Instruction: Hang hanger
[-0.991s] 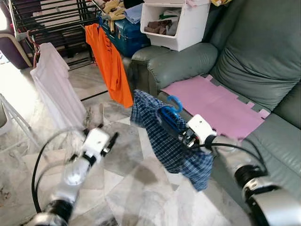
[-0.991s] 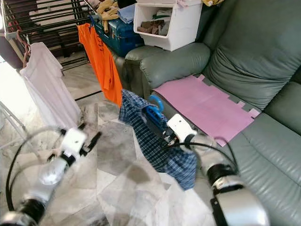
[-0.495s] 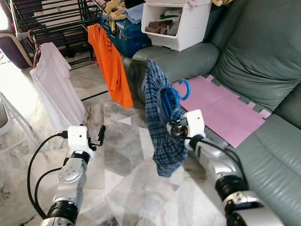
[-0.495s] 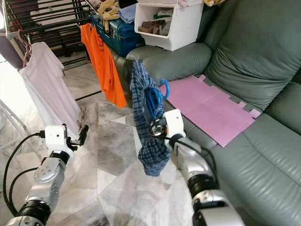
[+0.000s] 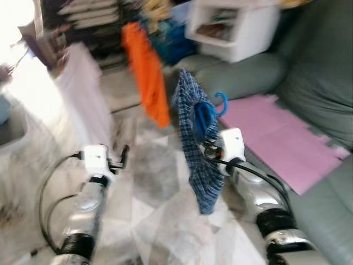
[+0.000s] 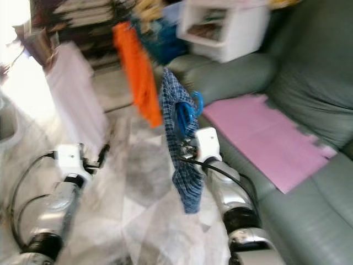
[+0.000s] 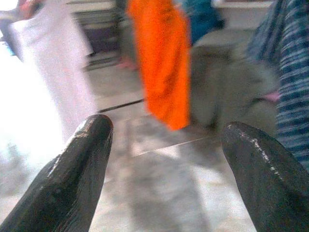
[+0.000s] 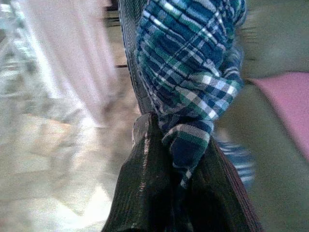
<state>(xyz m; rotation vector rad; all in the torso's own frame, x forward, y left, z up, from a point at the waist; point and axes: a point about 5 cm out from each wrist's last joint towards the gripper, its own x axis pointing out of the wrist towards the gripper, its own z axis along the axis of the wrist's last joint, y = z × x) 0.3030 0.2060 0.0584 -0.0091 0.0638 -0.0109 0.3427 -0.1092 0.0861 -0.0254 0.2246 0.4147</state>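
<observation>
A blue plaid shirt [image 5: 196, 149] on a blue hanger [image 5: 212, 110] hangs upright in mid-air, its hook pointing up. My right gripper [image 5: 208, 150] is shut on it; in the right wrist view the plaid cloth [image 8: 193, 72] is pinched between the black fingers [image 8: 145, 193]. My left gripper [image 5: 122, 157] hovers open and empty over the marble floor, left of the shirt; its two fingers [image 7: 72, 179] stand wide apart. An orange shirt [image 5: 146, 69] and a white garment [image 5: 83, 94] hang on the dark drying rack [image 5: 94, 19] beyond. The picture is blurred.
A green sofa [image 5: 309, 72] with a pink mat [image 5: 281, 135] lies to the right. A white bin [image 5: 237, 30] and a blue box sit behind the sofa arm. Marble floor [image 5: 149, 182] lies between me and the rack.
The camera has shifted and blurred, so the whole scene moved. The shirt stays upright in my right gripper; both arms have moved and turned.
</observation>
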